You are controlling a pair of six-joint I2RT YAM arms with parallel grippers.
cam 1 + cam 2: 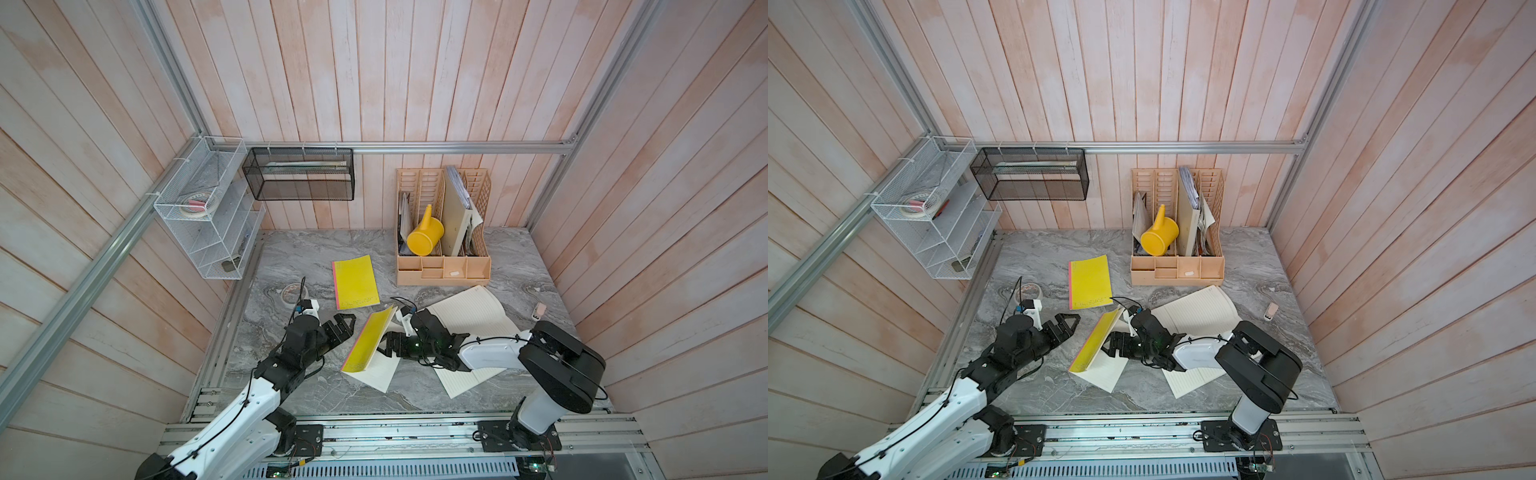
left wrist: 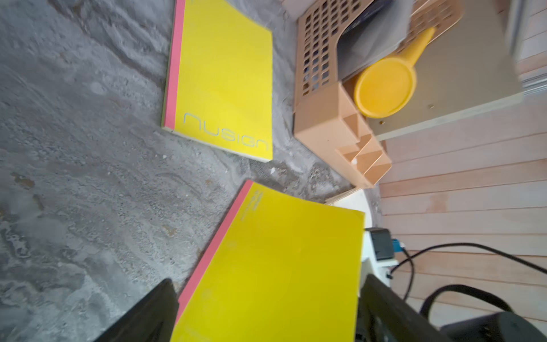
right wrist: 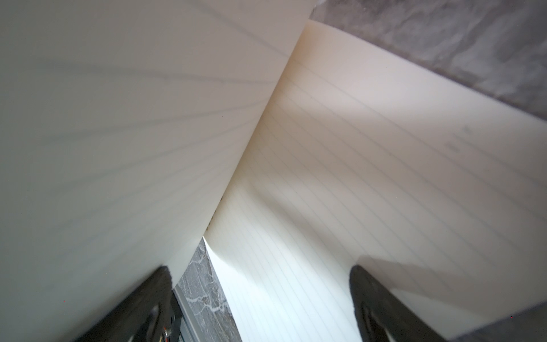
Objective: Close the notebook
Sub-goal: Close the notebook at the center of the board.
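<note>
The notebook (image 1: 369, 340) (image 1: 1096, 341) lies half open at the front middle of the table. Its yellow cover (image 2: 275, 260) with a pink spine stands steeply tilted over a lined page (image 1: 374, 372). My left gripper (image 1: 345, 323) (image 1: 1070, 322) (image 2: 266, 279) is open just left of the cover's outer face and holds nothing. From the right, my right gripper (image 1: 384, 345) (image 1: 1109, 345) (image 3: 260, 268) reaches in under the raised cover. It is open, with the raised leaf (image 3: 118, 133) on one side and the lying lined page (image 3: 370, 177) on the other.
A closed yellow notebook (image 1: 355, 282) (image 2: 225, 80) lies behind. Another open notebook with cream pages (image 1: 471, 313) lies under the right arm. A tan desk organiser (image 1: 442, 270) with a yellow watering can (image 1: 424, 239) stands at the back. A tape roll (image 1: 293, 293) lies left, a small eraser (image 1: 539, 309) right.
</note>
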